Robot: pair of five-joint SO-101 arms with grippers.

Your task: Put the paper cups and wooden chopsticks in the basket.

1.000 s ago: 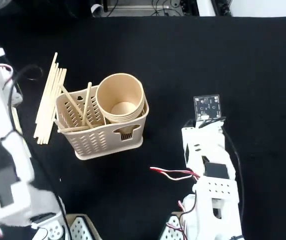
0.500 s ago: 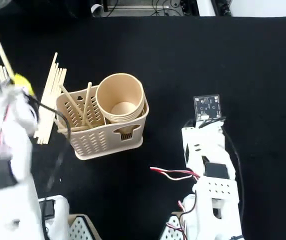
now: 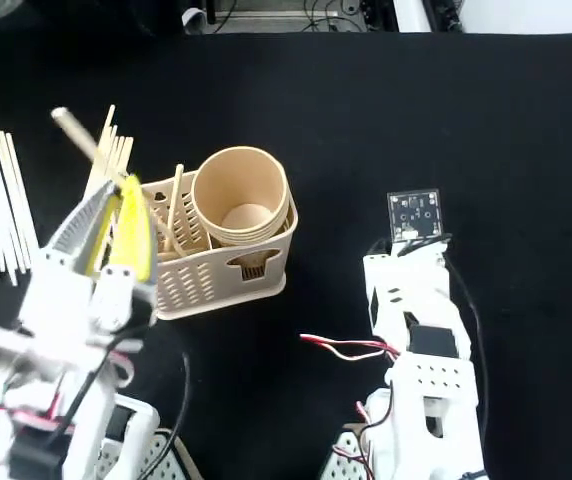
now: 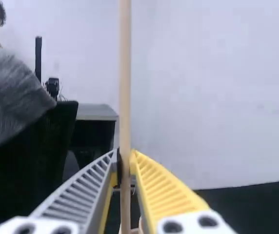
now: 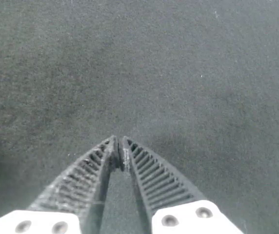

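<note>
A beige slotted basket (image 3: 206,280) stands left of centre. Stacked paper cups (image 3: 241,195) sit in its right half, and a few wooden chopsticks (image 3: 172,212) lean in its left half. My left gripper (image 3: 116,188) hangs over the basket's left end, shut on one chopstick (image 3: 74,134) that sticks out up and to the left. In the left wrist view that chopstick (image 4: 125,73) rises straight between the grey and yellow fingers of the gripper (image 4: 122,158). Loose chopsticks lie in one bundle (image 3: 1,200) at the far left and another (image 3: 109,148) behind the gripper. My right gripper (image 5: 118,146) is shut and empty over bare cloth.
The right arm (image 3: 416,310) rests at the lower right, with its small camera board (image 3: 414,215) pointing toward the back. Black cloth (image 3: 446,120) covers the table, with free room at the back and right. Arm bases and wires (image 3: 346,348) sit along the front edge.
My left arm has swung from the left edge toward the basket, carrying the chopstick. The far-left bundle of chopsticks is now uncovered. The right arm has kept still.
</note>
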